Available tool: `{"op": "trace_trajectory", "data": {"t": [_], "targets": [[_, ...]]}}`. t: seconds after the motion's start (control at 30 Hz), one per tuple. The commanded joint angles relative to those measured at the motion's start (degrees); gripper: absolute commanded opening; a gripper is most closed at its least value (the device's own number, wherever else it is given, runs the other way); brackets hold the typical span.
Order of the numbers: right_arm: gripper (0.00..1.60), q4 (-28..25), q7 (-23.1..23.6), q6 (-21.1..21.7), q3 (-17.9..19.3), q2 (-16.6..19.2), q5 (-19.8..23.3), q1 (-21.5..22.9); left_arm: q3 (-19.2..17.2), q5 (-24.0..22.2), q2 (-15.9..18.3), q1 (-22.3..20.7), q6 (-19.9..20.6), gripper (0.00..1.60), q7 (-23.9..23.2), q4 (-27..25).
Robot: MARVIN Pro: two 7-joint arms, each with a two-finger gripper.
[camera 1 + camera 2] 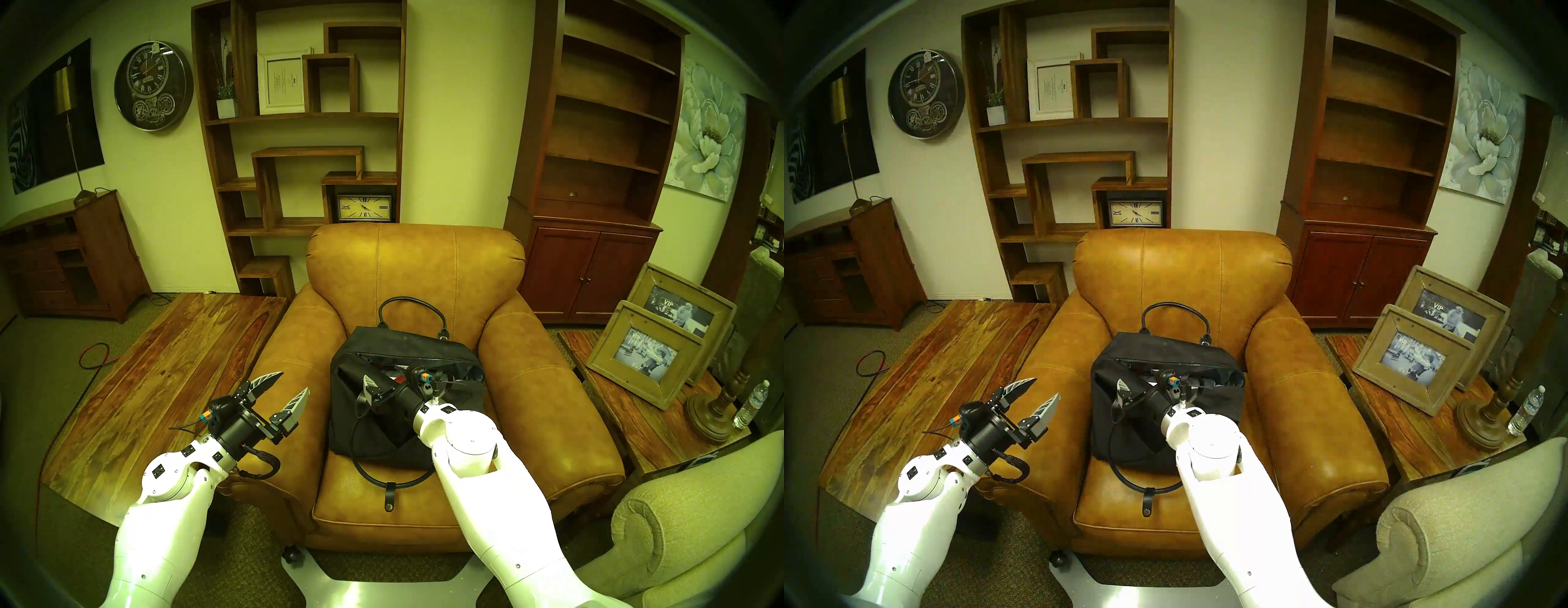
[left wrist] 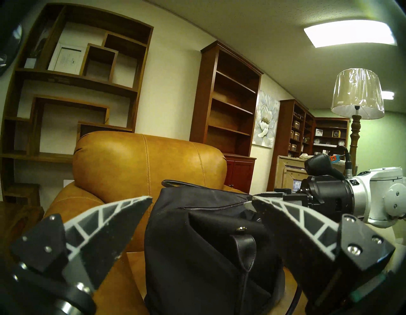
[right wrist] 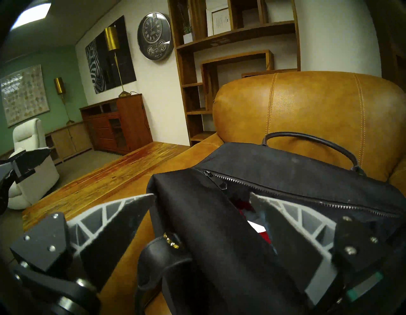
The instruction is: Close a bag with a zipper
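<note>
The bag (image 1: pixel 407 382) was parked on the armchair (image 1: pixel 424 271) seat, zipper (image 3: pixel 263 187) left undone. Right gripper (image 3: pixel 202 198) jaws were spread wide astride its near top edge; left gripper (image 1: pixel 282 388) jaws were held apart beside it.

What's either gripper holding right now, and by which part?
Nothing. The left gripper is open beside the bag, apart from it. The right gripper is open at the bag's unzipped top, its fingers astride the near edge, not clamped.
</note>
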Motion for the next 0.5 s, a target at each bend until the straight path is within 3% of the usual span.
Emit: {"op": "trace_trajectory", "data": {"t": [0.0,0.07,0.47], "targets": [[1.6,0.6,-0.8,0.1,0.0,-1.7,2.7,5.5,-0.5,0.1,-0.3,1.1,0.1,1.6,1.0,-2.8],[1.6,3.2,-1.1,0.6,0.0,-2.5,3.2,8.1,-0.6,0.2,-0.4,1.4,0.1,1.6,1.5,-3.3],[1.6,10.8,-2.4,0.3,1.0,-5.5,5.6,13.6,-0.8,0.9,-0.7,3.3,0.8,1.6,4.3,-6.1]]}}
